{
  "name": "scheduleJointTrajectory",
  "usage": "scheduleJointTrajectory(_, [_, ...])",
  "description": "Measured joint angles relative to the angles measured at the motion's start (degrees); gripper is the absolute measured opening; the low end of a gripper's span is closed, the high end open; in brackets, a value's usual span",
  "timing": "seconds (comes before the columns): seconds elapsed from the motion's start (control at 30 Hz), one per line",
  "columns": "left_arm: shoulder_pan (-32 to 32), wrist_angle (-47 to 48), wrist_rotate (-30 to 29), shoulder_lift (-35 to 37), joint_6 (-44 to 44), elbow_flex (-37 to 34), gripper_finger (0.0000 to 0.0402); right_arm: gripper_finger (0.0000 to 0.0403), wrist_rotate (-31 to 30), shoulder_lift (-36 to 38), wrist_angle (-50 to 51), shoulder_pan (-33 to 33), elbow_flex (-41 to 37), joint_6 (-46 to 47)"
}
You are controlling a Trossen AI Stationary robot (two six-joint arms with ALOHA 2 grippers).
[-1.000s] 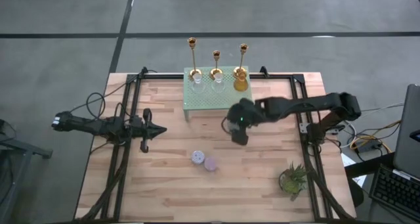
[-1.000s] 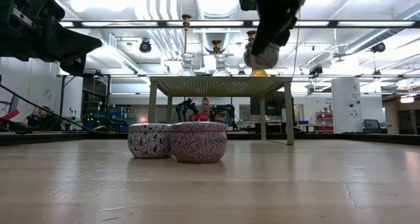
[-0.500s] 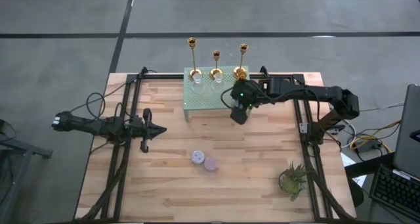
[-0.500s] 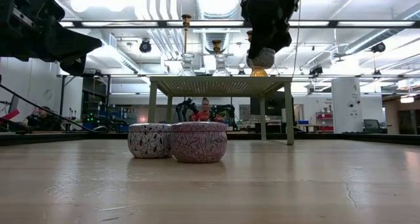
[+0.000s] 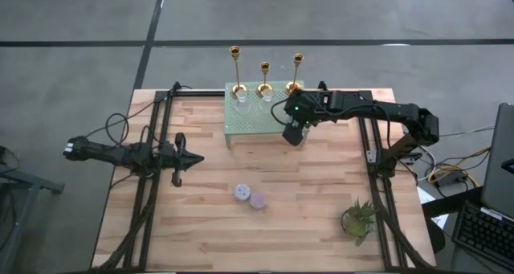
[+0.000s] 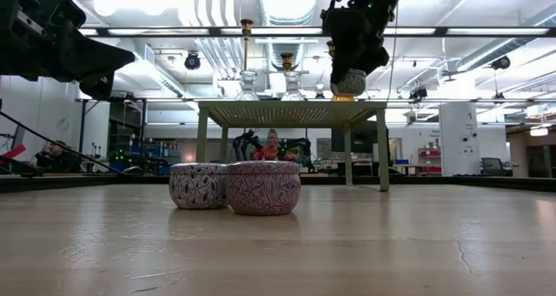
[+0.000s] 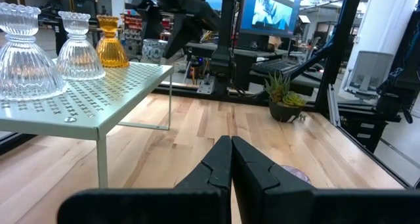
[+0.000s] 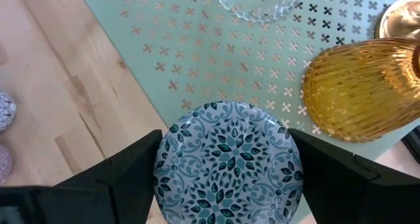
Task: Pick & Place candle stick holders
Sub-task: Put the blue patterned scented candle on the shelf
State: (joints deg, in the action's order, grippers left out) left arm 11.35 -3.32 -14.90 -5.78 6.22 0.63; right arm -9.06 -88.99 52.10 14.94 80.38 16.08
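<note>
While the right gripper hangs over the front right part of the green perforated shelf, its fingers clamp a round tin with a blue leaf-patterned lid between them, and that tin is one of the task's things. The three gold candlesticks stand in a row along the shelf's far edge, their bases on the shelf. None looks touched, and all three already stand on the shelf. The left gripper is closed on nothing and waits well above the left side of the wooden table. Counting: three candlesticks, one shorter in the middle; two clear glass holders and one amber glass holder on the shelf; two purple patterned tins touching mid-table; one small potted plant at the near right corner
</note>
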Motion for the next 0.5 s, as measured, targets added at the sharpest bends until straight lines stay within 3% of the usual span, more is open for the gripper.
scheduleJointTrajectory(0.5, [-0.02,0.01,0.00,0.00,0.00,-0.01,0.0010,0.0299,0.00,0.00,0.00,0.30,-0.13,-0.20])
